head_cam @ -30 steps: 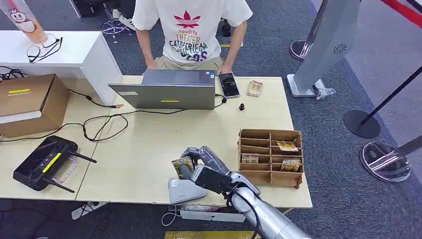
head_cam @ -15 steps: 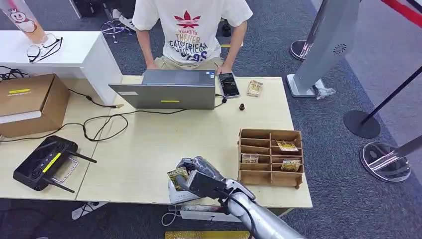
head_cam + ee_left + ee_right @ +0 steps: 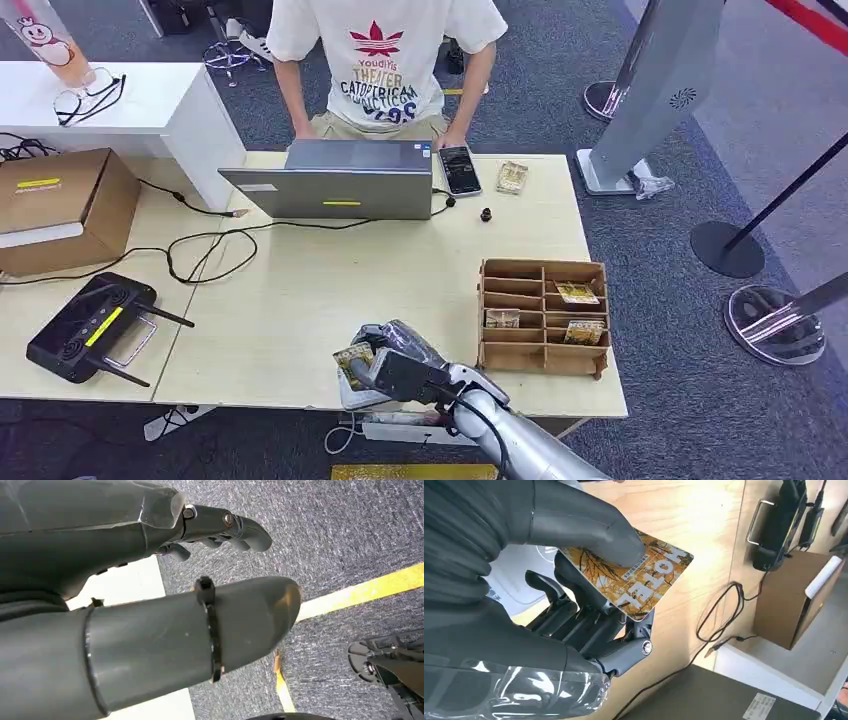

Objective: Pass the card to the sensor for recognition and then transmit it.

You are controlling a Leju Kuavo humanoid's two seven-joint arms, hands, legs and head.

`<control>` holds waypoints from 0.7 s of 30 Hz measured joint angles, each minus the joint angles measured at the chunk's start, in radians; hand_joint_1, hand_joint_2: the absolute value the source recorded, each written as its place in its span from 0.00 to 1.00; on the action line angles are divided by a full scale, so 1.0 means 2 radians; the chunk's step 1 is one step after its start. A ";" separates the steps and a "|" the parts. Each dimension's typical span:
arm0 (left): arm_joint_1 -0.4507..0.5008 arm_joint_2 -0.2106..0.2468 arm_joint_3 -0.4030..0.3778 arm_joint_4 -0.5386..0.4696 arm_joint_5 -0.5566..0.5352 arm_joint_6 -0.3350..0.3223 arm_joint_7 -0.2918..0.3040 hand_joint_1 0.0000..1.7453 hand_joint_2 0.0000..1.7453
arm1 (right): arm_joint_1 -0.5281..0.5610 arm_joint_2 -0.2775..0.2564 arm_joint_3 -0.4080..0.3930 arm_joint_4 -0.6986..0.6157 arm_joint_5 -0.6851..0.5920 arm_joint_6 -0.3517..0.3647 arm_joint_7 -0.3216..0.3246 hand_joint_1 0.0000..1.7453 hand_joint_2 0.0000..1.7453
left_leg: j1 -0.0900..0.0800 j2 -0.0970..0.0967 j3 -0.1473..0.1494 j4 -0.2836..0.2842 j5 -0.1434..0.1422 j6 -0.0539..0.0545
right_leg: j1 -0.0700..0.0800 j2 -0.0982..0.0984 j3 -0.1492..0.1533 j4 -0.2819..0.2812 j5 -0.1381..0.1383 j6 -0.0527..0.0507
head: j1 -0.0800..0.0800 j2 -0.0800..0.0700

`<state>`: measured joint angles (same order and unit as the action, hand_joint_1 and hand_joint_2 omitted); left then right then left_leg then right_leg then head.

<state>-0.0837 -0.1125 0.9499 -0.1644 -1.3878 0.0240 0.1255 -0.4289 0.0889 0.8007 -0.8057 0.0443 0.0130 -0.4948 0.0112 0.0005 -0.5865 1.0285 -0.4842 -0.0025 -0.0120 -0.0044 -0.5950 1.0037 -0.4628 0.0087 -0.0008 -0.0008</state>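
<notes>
A: Nearest, low centre of the head view: right hand pinching an orange-and-black printed hotel card, thumb pressed on its face in the right wrist view.

B: Over the sensor?

A: Held above the white flat card reader at the table's near edge; touching or hovering, cannot tell. Looks like the recognition step.

B: Left hand?

A: Hanging over grey carpet, fingers apart, holding nothing.

B: Next?

A: Probably lifting the card away and carrying it up-frame to the person in the white printed T-shirt behind the grey laptop. Calls for a firm pinch and clearing the wooden compartment rack at centre right.
</notes>
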 joint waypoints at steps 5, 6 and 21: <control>0.000 0.000 0.000 0.000 -0.003 -0.001 0.000 0.00 0.00 | 0.000 0.002 0.006 0.004 0.000 -0.001 0.002 1.00 1.00 | 0.000 0.000 0.000 0.000 0.000 0.000 | 0.000 0.000 0.000 0.000 0.000 0.000 | 0.000 0.000; 0.000 0.000 0.000 0.000 -0.003 -0.001 0.000 0.00 0.00 | 0.000 0.003 0.007 0.005 0.000 -0.001 0.002 1.00 1.00 | 0.000 0.000 0.000 0.000 0.000 0.000 | 0.000 0.000 0.000 0.000 0.000 0.000 | 0.000 0.000; 0.000 0.000 0.000 0.000 -0.003 -0.006 0.009 0.00 0.00 | -0.007 0.019 0.011 0.027 0.000 -0.008 0.006 1.00 1.00 | 0.000 0.000 0.000 0.000 0.000 0.000 | 0.000 0.000 0.000 0.000 0.000 0.000 | 0.000 0.000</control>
<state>-0.0843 -0.1125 0.9499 -0.1644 -1.3939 0.0130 0.1438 -0.4435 0.1266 0.8233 -0.7519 0.0446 -0.0023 -0.4826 0.0112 0.0005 -0.5865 1.0285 -0.4841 -0.0025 -0.0120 -0.0045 -0.5949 1.0037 -0.4628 0.0087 -0.0008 -0.0008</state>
